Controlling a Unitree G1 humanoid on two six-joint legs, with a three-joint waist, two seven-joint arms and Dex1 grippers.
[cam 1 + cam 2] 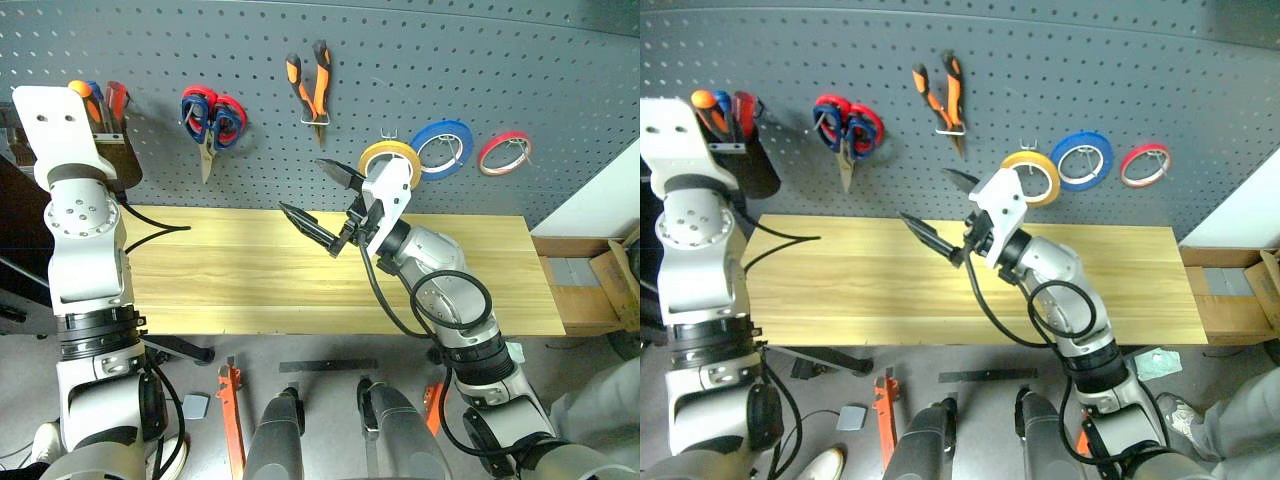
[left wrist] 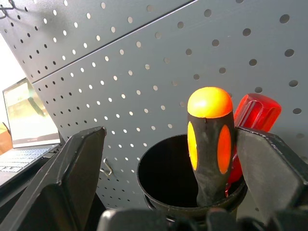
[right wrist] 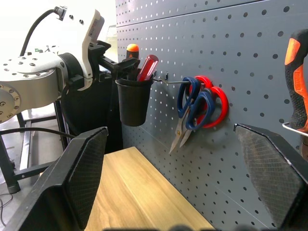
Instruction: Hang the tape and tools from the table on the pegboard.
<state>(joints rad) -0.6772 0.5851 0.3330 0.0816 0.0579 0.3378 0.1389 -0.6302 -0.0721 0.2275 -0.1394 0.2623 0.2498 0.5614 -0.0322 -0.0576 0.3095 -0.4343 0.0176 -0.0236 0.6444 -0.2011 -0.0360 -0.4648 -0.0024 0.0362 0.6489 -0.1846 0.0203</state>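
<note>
Head pair looking down over worktop [image 1: 300, 270] at pegboard [image 1: 450, 60]. Wrist views close to pegboard, sharing black cup [image 2: 187, 192].

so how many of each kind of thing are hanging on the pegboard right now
tape rolls: 3, yellow, blue, red
scissors: 2, blue-handled, red-handled
pliers: 1
screwdrivers in the black cup: 3, orange-and-black, blue, red
total: 9

Blue tape roll [image 1: 443, 147] and thin red roll [image 1: 504, 152] hang side by side (red-handled scissors [image 1: 226, 120] further left)

Tape rolls [image 1: 443, 148]: three; scissors [image 1: 211, 120]: seemingly two.
</note>
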